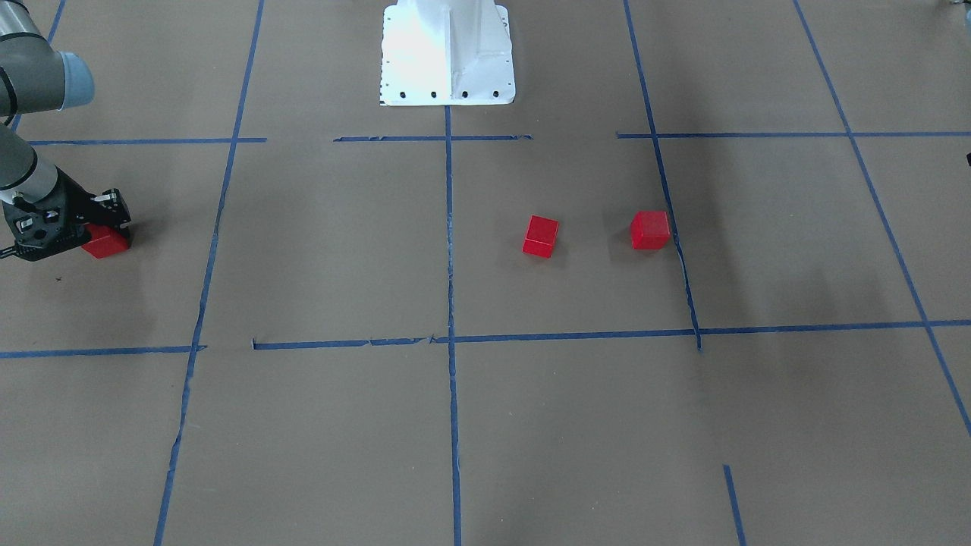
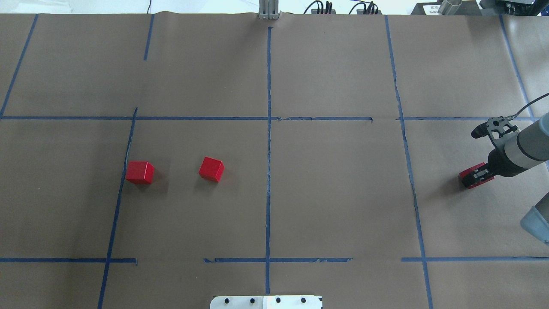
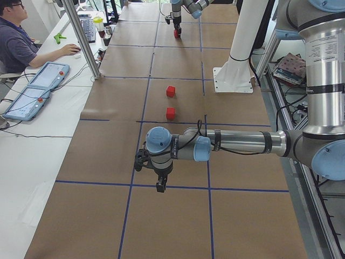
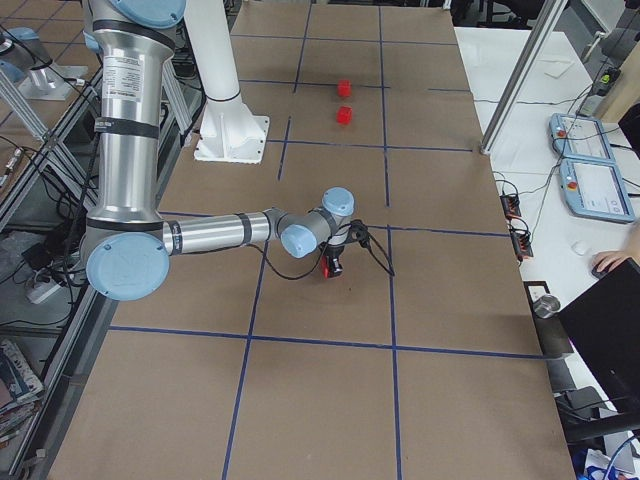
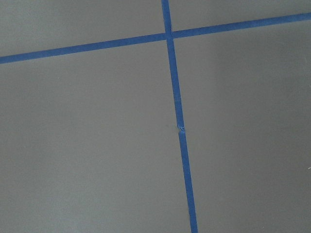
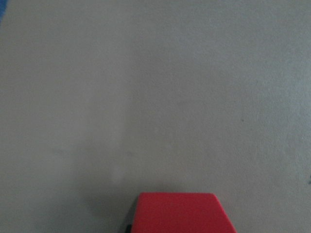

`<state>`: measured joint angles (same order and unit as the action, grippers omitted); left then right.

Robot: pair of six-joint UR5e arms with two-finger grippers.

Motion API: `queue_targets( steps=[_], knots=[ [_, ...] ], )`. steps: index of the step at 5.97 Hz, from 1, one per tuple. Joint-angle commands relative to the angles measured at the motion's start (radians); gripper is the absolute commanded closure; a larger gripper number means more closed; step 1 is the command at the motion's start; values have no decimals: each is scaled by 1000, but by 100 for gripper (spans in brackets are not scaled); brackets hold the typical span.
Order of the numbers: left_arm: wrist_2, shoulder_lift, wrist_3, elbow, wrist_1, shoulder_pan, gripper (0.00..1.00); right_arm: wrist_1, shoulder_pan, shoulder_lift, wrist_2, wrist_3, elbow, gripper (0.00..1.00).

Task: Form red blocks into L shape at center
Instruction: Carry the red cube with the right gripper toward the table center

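Two red blocks lie apart on the brown paper left of the centre's vertical blue tape line [image 2: 268, 189]: one [image 2: 140, 172] by the left tape line, one [image 2: 211, 169] nearer the middle. They also show in the front view [image 1: 651, 230] [image 1: 540, 236]. The third red block [image 2: 471, 177] is at the far right, outside the centre, low at the paper between the fingers of my right gripper [image 2: 477, 176], which looks shut on it. It fills the bottom edge of the right wrist view [image 6: 180, 212]. My left gripper [image 3: 160, 185] shows only in the exterior left view, over bare paper, and I cannot tell its state.
The robot's white base [image 1: 447, 53] stands at the table's near edge [image 2: 266, 302]. The left wrist view shows only paper and a blue tape cross [image 5: 168, 35]. An operator [image 3: 16, 38], teach pendants [image 3: 38, 91] and a metal post [image 3: 86, 43] are at the far side.
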<state>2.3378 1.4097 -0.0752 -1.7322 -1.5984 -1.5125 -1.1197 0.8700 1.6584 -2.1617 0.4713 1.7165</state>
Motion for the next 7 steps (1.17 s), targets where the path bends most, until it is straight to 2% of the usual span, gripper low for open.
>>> queue_targets(
  steps=[1, 3, 4, 6, 7],
  knots=[
    [0, 0, 0, -1, 0, 0, 0, -152, 0, -125, -4, 100, 70, 94],
    [0, 0, 0, -1, 0, 0, 0, -338, -125, -430, 28, 368, 57, 93],
    [0, 0, 0, 0, 0, 0, 0, -415, -185, -560, 89, 470, 26, 93],
    [0, 0, 0, 0, 0, -2, 0, -425, -300, -835, 178, 707, -180, 93],
    [0, 0, 0, 0, 0, 0, 0, -425, -351, -897, 206, 771, -236, 93]
  ],
)
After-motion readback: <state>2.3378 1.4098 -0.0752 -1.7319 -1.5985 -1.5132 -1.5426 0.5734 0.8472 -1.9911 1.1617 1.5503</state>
